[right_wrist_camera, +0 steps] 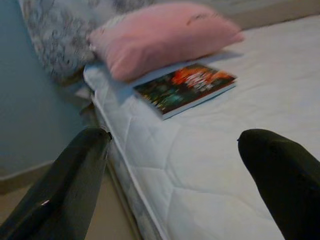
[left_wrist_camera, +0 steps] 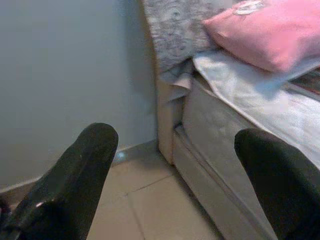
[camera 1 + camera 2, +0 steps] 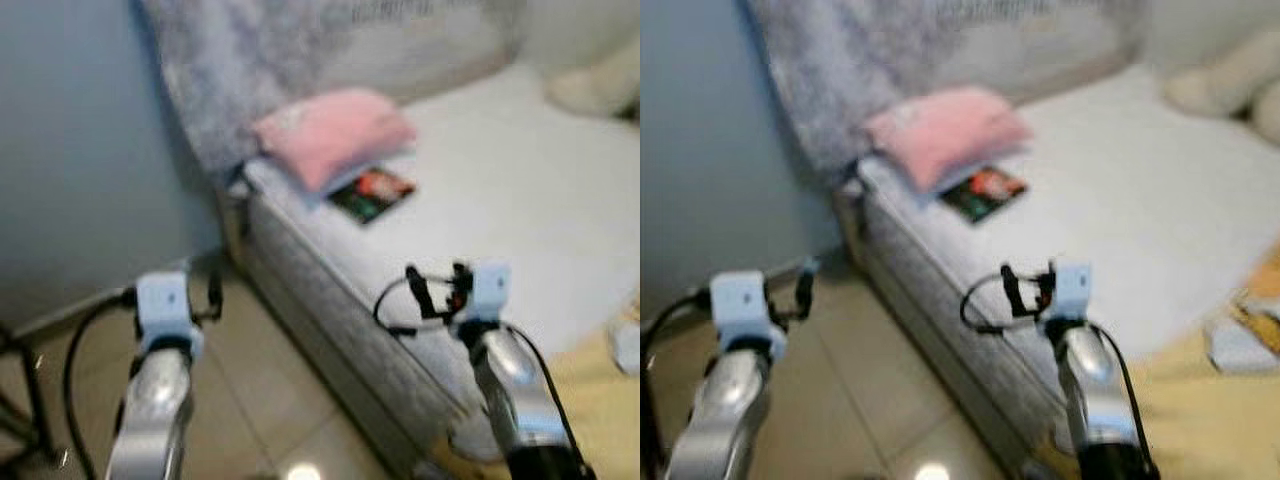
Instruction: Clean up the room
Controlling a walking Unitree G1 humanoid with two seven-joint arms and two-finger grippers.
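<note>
— Pink soft pillow (image 3: 335, 132) sits upper centre of your head view, on the white quilted mattress (image 3: 500, 200); the dark glossy book with the orange cover (image 3: 372, 194) lies just below it, partly tucked under.

— And your arms?

— Left gripper (image 2: 170, 175) hangs over the beige tiled floor (image 2: 150, 205), jaws spread, holding nothing. Right gripper (image 1: 172, 182), lower centre of its wrist view, hovers over the mattress, jaws spread, book ahead.

— Step?

— Approach, I'd judge. You'd next reach the right gripper forward to the book's free edge.
</note>
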